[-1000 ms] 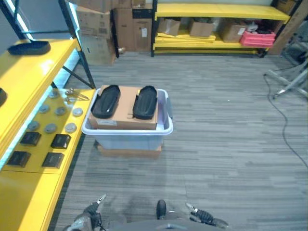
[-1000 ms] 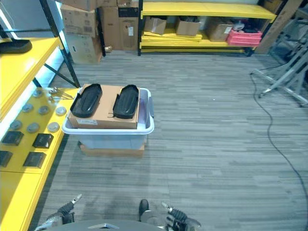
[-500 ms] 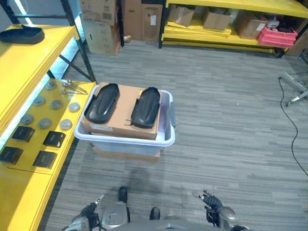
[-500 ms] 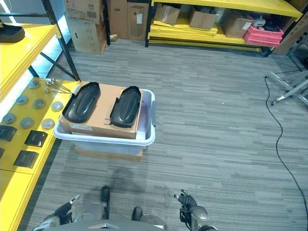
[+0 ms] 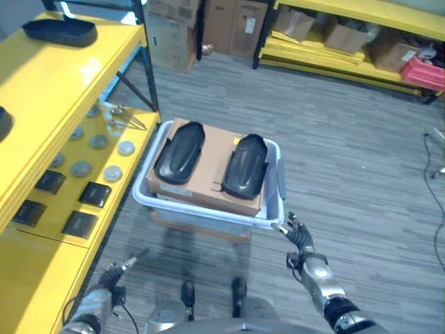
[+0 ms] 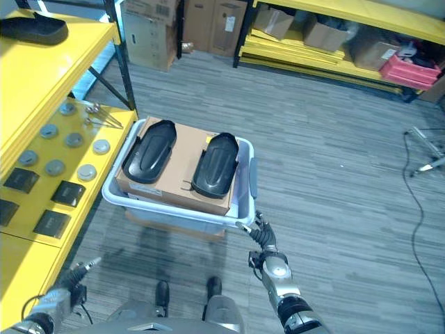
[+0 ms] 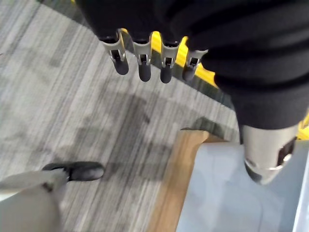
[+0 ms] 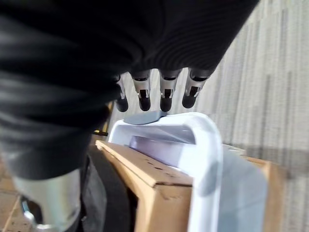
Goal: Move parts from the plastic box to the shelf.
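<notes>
- Left eye view: against the picture from a second ago the whole scene sits differently, so the camera has shifted; the plastic box [image 5: 208,209] now lies closer in, and the right hand [image 5: 300,243] has come up from low down to just beside the box's near right corner. By my reading this is the approach to the first pick, with no part lifted yet.
- Left eye view: two black parts [image 5: 179,142] [image 5: 245,165] lie side by side on a cardboard box [image 5: 208,182] that sits inside the plastic box. The left hand [image 5: 111,275] hangs low, well apart from the box, near the yellow shelf [image 5: 62,83].
- Right eye view: the shelf's lower board [image 6: 42,181] carries round discs [image 6: 87,172] and flat black squares [image 6: 69,193]; another black part [image 6: 31,28] rests on the upper board. The right hand's fingers [image 6: 256,224] point toward the box rim, very near it; contact cannot be told.
- Left wrist view: the left hand's fingers [image 7: 145,63] hang straight and apart, holding nothing, above the grey floor [image 7: 63,96].
- Right wrist view: the right hand's fingers [image 8: 164,94] are straight, spread and empty, tips just over the box's rounded corner [image 8: 203,130], with the cardboard edge below.
</notes>
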Controlling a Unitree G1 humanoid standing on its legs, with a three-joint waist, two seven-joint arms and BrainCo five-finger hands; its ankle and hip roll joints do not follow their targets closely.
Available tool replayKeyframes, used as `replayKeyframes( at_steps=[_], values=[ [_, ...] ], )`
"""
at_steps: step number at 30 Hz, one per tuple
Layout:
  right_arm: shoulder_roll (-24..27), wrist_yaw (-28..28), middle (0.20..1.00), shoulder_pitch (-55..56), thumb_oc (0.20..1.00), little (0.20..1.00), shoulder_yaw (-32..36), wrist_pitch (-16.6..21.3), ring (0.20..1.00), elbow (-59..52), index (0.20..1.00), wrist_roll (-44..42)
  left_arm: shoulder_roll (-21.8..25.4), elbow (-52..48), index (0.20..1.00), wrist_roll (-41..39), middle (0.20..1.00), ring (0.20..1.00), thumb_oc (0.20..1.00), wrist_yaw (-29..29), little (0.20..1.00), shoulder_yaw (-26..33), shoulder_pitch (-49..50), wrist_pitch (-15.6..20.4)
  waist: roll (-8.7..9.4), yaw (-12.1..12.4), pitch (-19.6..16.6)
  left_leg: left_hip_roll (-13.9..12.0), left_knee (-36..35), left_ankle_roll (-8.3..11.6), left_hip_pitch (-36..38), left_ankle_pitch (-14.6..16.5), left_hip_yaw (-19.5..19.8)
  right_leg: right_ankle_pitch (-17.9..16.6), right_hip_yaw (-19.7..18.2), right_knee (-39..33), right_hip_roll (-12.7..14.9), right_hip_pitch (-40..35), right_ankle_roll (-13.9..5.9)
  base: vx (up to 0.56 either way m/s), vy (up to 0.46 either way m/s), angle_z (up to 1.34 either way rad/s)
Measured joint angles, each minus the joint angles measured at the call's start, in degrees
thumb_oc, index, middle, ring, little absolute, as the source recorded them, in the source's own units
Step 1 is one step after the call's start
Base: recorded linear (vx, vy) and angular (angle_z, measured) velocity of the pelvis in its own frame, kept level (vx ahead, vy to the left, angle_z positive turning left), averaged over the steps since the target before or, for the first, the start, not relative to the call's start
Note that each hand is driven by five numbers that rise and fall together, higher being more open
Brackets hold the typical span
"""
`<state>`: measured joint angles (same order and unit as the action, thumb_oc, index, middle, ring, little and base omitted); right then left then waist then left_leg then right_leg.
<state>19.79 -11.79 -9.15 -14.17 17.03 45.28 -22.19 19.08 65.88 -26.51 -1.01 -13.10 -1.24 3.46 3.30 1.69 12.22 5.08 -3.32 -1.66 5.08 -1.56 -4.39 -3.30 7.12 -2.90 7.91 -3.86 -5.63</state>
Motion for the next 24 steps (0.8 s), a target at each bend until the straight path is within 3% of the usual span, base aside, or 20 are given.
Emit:
replayKeyframes(
  at_steps=[2,3,6,10,17,24],
  values=[
    [1.7,-0.9,1.0,-1.5,1.0,1.0,0.2,-1.2,1.0,0.4,1.0,0.0,-2.1,0.1,1.0,1.3,1.0,1.0,1.0,1.4,1.0,-0.7,1.8,-1.1,-1.51,0.8,-0.3,-0.5,0.2,-0.04,-0.4,0.0,0.3,-1.6,0.4,-1.9,-0.7,-0.9,-0.45,0.13,0.029,0.07],
    [4.6,-1.5,1.0,-4.3,1.0,1.0,0.2,-4.1,1.0,0.7,1.0,0.1,-4.2,0.3,1.0,3.2,1.0,1.0,1.0,2.7,1.0,-1.9,3.6,-1.2,-3.02,0.5,-0.2,-0.9,0.5,-0.04,-0.5,0.0,0.8,-1.5,1.1,-1.8,-1.0,-1.1,-0.16,0.05,0.025,0.09],
    [10.3,-4.2,1.0,-12.7,1.0,1.0,0.0,-7.5,1.0,0.9,1.0,0.2,-5.6,0.9,1.0,4.4,1.0,1.0,1.0,4.9,1.0,-5.1,4.1,-1.7,-4.78,0.6,-0.2,-1.8,1.9,-0.02,-2.8,0.0,1.1,-2.0,1.5,-1.8,-1.9,0.4,0.64,-0.04,0.017,0.07],
    [13.3,-8.5,1.0,-25.0,1.0,1.0,-0.2,-10.1,1.0,3.2,1.0,0.2,-4.2,1.1,1.0,4.2,1.0,1.0,1.0,5.5,1.0,-5.8,0.5,-1.8,-5.26,1.6,2.2,-2.9,6.1,0.29,-9.3,-0.1,1.4,-3.0,1.6,-1.8,-3.0,4.9,2.68,-0.1,0.023,0.04],
    [15.1,-11.3,1.0,-33.5,1.0,1.0,-0.3,-12.3,1.0,6.7,1.0,0.1,-3.6,-0.1,1.0,3.4,1.0,1.0,1.0,8.0,1.0,-8.6,-4.2,-0.9,-7.68,2.9,10.3,-2.9,6.2,1.0,-14.5,-2.4,2.4,-4.5,2.7,0.2,-2.8,10.4,2.89,-0.08,0.059,0.07],
    [15.8,-10.4,1.0,-37.8,1.0,1.0,-2.8,-13.6,1.0,10.5,1.0,0.2,-3.1,-1.4,1.0,1.2,1.0,1.0,1.0,11.8,1.0,-11.9,-5.3,1.6,-8.71,3.8,15.6,-2.4,6.2,0.04,-17.2,-3.8,2.9,-4.0,3.3,3.5,-2.0,14.3,3.05,-0.06,0.037,0.06]
  ],
)
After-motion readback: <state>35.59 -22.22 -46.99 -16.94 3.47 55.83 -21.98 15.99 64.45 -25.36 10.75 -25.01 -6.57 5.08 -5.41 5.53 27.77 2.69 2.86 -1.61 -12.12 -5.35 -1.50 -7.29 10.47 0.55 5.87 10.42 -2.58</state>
